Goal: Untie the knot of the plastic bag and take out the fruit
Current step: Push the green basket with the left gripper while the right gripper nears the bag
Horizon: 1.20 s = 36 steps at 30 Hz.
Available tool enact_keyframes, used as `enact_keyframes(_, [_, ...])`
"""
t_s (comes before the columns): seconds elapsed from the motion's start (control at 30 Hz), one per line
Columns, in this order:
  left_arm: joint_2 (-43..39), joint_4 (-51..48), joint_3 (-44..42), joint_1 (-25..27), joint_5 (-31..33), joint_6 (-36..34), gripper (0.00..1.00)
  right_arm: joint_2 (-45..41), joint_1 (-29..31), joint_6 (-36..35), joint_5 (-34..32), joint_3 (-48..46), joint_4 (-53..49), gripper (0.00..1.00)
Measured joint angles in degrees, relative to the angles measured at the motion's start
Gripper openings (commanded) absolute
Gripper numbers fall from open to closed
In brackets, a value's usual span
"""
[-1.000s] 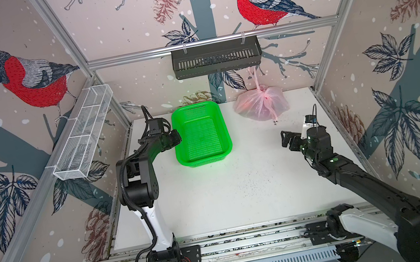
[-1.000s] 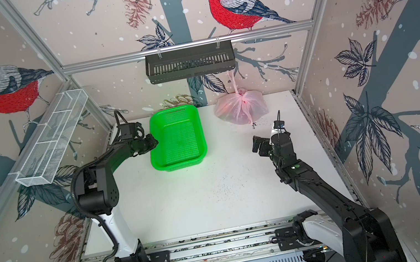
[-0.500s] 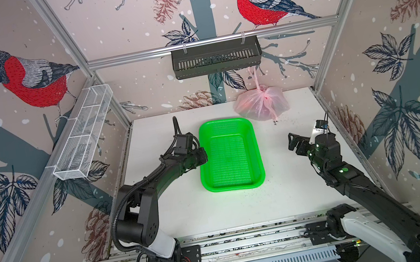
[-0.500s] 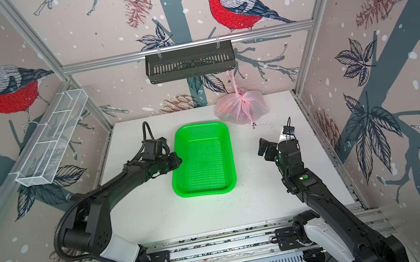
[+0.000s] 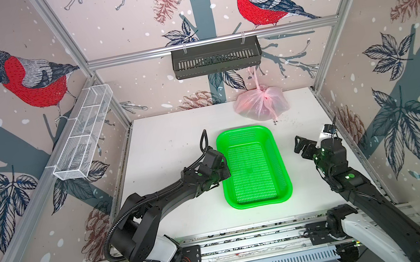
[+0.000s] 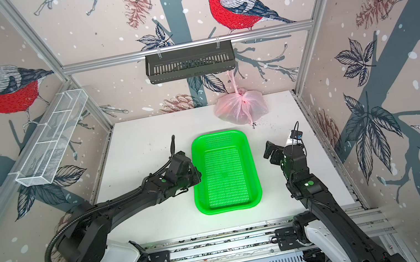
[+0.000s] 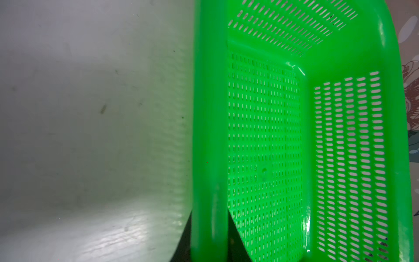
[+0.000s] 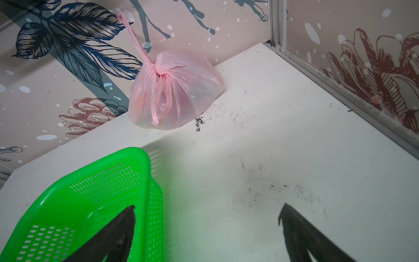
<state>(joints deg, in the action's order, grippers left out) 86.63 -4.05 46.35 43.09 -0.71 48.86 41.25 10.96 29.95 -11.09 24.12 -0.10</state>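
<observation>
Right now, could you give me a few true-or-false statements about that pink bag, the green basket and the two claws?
1. The green basket is empty. True.
2. The left gripper holds the plastic bag. False: it is shut on the basket's rim, and the bag sits well apart from it.
3. The knot is undone. False: it is tied.
4. The right gripper is open and holds nothing. True.

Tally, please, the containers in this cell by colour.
Green: 1 (basket)
Pink: 1 (bag)
Black: 1 (slotted rack)
White: 1 (wire rack)
Total: 4
</observation>
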Motion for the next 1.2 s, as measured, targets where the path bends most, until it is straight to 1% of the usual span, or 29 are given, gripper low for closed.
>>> enact_keyframes(0.43, [6.73, 1.11, 6.38, 7.06, 2.36, 4.72, 0.05, 2.58, -1.51, -0.11, 0.20, 1.36, 1.27, 1.00])
enact_keyframes(0.93, [7.52, 0.79, 7.02, 10.62, 5.57, 8.70, 0.05, 5.46, -1.90, 0.31, 0.28, 2.14, 4.04, 0.99])
enact_keyframes(1.0, [7.78, 0.85, 7.26, 10.80, 5.81, 9.01, 0.07, 5.64, -2.01, 0.28, 0.48, 2.25, 4.07, 0.99])
enact_keyframes(1.2, [8.00, 0.28, 7.87, 11.04, 6.71, 9.20, 0.20, 5.77, -2.19, 0.26, 0.68, 2.64, 4.42, 0.99])
